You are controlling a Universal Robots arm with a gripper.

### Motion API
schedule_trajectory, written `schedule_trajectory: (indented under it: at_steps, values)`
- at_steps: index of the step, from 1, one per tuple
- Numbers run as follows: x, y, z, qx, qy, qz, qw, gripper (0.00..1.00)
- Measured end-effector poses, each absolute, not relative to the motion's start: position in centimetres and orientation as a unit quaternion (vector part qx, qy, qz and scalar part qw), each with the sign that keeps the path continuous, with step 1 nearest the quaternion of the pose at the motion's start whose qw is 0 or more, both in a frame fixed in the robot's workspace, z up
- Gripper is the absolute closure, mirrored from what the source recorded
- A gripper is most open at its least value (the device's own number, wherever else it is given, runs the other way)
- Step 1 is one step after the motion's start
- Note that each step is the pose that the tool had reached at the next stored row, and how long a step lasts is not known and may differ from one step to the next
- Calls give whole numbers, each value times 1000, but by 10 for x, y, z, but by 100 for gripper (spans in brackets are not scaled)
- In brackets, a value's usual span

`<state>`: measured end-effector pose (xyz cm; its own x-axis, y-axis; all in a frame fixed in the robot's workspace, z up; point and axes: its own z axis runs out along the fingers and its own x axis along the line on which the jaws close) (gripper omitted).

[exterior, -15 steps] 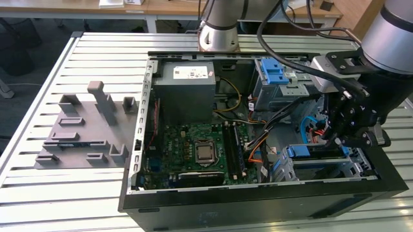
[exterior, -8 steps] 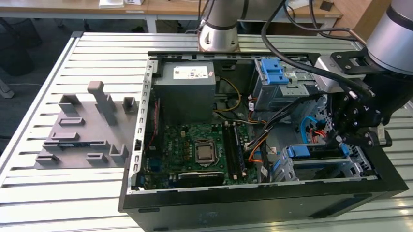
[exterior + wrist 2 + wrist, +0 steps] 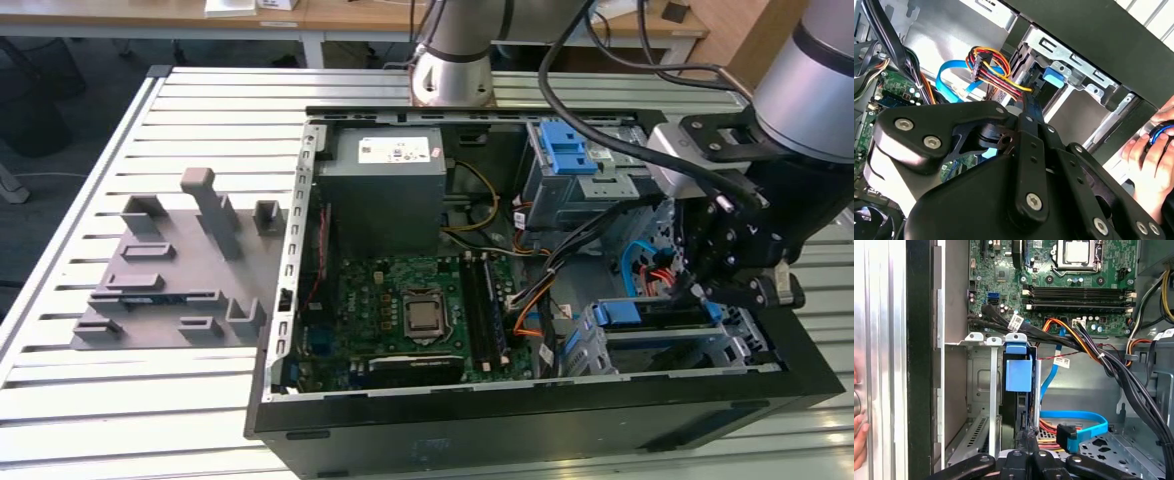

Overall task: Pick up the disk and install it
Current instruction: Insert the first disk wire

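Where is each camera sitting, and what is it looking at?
Exterior view: off the arm, above the table, looking down into the open computer case; the arm and tool show at its right.
First wrist view: on the arm, facing the motherboard and blue latch; tool linkage shows.
Second wrist view: on the arm, past the black tool linkage toward the drive cage; a person's hand shows.
Both wrist views share the coloured power cables.

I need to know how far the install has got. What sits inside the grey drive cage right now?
In the first wrist view, the drive cage holds the disk standing on edge in one slot, its blue carrier end showing. The tool covers its near end; the neighbouring slot looks open.
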<state>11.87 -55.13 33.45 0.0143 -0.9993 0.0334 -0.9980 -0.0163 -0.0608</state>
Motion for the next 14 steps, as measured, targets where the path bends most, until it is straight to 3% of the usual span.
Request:
schedule_trajectory:
  at_steps: [14]
  values:
    - [119,-551,340,-712,701,-29,15,89]
